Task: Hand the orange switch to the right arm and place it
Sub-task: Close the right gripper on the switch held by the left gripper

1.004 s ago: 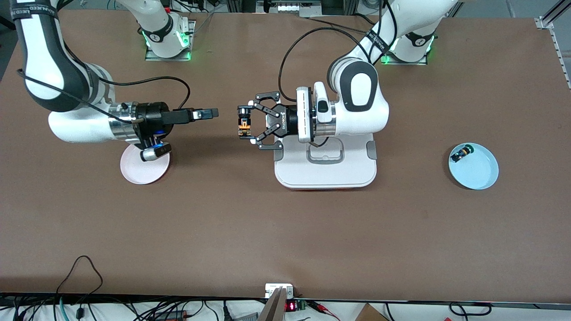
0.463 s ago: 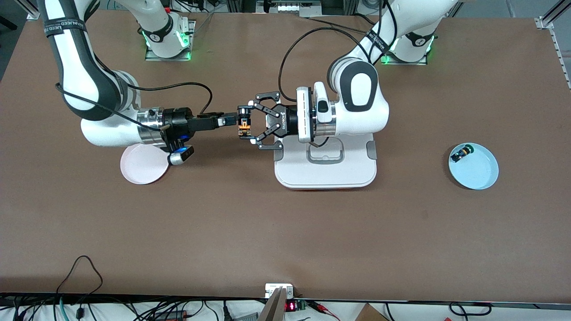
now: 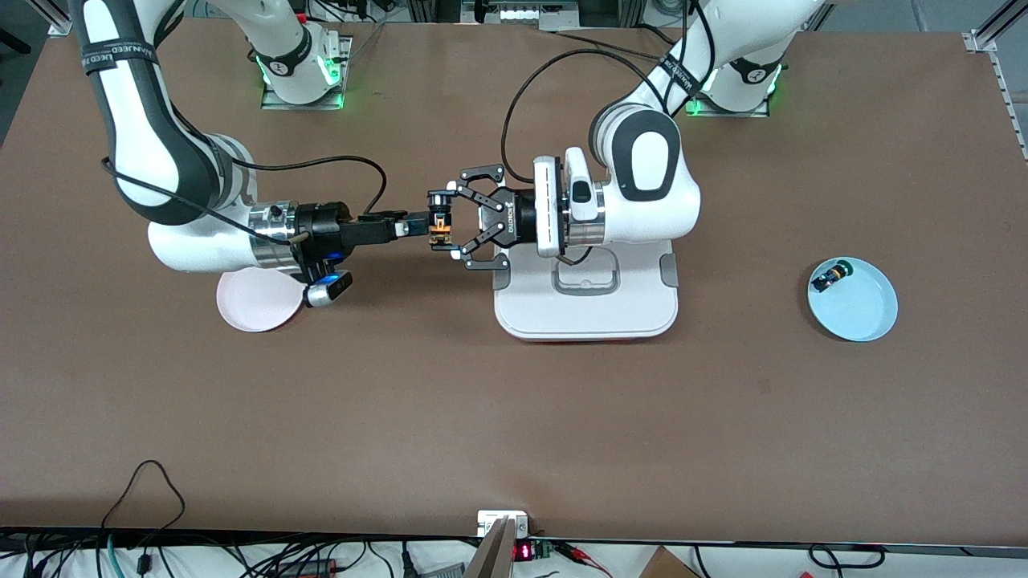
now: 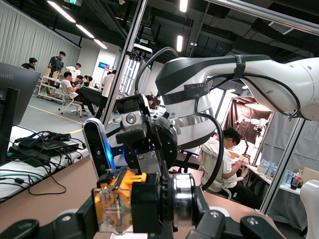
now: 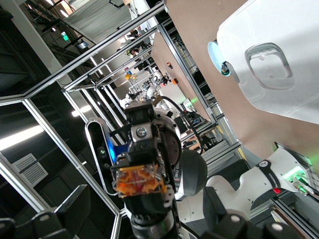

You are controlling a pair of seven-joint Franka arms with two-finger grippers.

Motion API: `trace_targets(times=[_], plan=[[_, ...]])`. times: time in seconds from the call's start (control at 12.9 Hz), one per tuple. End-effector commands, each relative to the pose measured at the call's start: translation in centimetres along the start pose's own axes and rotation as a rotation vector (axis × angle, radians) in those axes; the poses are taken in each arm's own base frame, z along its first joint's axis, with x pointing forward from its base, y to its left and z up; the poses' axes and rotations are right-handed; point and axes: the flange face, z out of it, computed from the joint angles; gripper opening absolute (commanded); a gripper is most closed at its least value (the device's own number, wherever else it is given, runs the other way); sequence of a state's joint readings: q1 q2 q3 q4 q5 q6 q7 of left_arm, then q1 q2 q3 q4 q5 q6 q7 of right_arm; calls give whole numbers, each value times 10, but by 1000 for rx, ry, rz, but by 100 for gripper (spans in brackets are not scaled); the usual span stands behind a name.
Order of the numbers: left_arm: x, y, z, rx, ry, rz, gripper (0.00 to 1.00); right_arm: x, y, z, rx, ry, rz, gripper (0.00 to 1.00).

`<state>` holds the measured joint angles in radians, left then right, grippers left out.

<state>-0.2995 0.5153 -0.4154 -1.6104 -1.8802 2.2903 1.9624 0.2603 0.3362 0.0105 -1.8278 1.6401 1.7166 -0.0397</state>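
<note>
Pink plate (image 3: 255, 301) on desk (image 3: 514, 417) below right arm (image 3: 201, 241). Right hand (image 3: 414, 227), fingers apart, reaches orange switch (image 3: 438, 226) in air over desk. Left hand (image 3: 447, 221) clamped on switch; white tray (image 3: 586, 309) beneath wrist. Green-capped switch (image 3: 827, 278) lies in blue plate (image 3: 863, 317).

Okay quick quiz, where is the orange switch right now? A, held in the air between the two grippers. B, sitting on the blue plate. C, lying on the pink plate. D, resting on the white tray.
A: the orange switch is up in the air, clamped by the left gripper, with the right gripper reaching up to it.
</note>
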Motion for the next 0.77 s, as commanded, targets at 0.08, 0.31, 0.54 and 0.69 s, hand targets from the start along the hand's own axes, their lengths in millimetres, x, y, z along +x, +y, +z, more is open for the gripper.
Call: trace_targets(times=[0.08, 0.31, 0.54, 0.69], plan=[[9, 4, -1, 17, 20, 20, 22, 4, -6, 18, 13, -6, 7, 100], [9, 3, -2, 17, 21, 20, 22, 9, 1, 18, 9, -5, -6, 74], [11, 4, -2, 16, 22, 12, 22, 9, -10, 11, 19, 2, -37, 18], [13, 5, -2, 16, 23, 15, 22, 10, -10, 10, 19, 4, -34, 11]])
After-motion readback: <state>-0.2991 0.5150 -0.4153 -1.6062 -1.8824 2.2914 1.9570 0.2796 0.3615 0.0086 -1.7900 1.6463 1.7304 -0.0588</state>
